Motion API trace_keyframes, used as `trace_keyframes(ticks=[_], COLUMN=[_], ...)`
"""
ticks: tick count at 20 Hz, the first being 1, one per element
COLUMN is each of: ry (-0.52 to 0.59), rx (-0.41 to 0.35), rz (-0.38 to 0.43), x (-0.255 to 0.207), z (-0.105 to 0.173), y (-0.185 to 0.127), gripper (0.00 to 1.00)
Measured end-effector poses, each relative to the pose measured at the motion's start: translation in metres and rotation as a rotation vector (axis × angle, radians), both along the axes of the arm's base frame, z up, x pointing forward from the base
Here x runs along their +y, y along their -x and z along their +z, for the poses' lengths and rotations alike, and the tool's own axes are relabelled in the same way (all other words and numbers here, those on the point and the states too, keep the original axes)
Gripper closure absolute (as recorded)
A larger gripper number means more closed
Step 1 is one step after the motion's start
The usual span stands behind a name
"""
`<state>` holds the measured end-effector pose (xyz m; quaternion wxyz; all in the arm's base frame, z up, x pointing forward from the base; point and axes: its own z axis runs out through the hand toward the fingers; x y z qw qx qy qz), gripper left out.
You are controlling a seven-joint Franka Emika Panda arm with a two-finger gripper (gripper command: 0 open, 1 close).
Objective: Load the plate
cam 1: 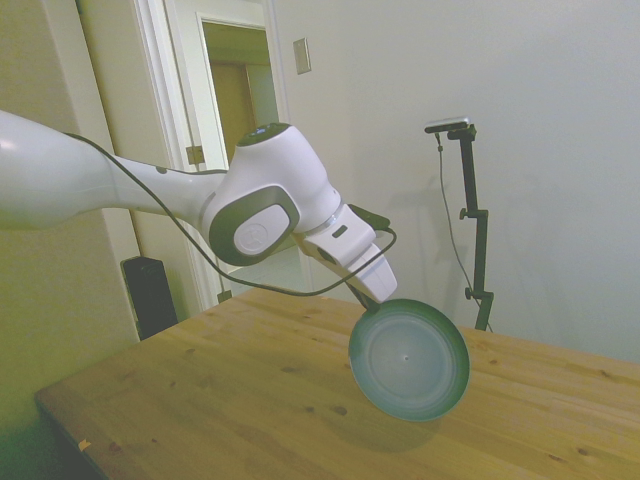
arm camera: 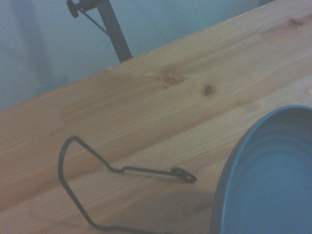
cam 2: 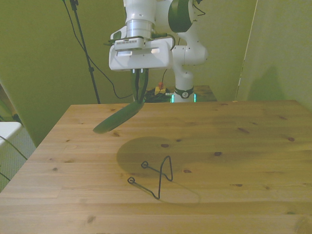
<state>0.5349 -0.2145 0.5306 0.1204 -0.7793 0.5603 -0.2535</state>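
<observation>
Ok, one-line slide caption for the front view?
Gripper holds the green plate tilted above the table, short of the wire stand.

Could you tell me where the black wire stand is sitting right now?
The wire stand stands on the wooden table near its middle in the front view, empty, with the plate held in the air by the gripper behind it, toward the front view's left.

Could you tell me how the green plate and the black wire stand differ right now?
The plate hangs tilted in the air, gripped at its rim by the gripper; the wire stand sits on the table. The plate is a solid dark green disc; the stand is thin bent black wire. Neither touches the other.
</observation>
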Motion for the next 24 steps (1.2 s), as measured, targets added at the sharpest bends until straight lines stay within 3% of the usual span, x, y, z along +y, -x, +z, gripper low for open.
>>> trace_keyframes(ticks=[6,13,19,24], ry=[-0.015,-0.036,-0.075,-0.137], rx=[-0.047,-0.057,-0.148,-0.230], rz=[-0.024,-0.028,-0.050,-0.070], x=[0.011,0.014,0.028,0.043], z=[0.015,0.020,0.010,0.014], y=[-0.044,-0.052,-0.091,-0.100], gripper=[1.00,1.00,1.00,1.00])
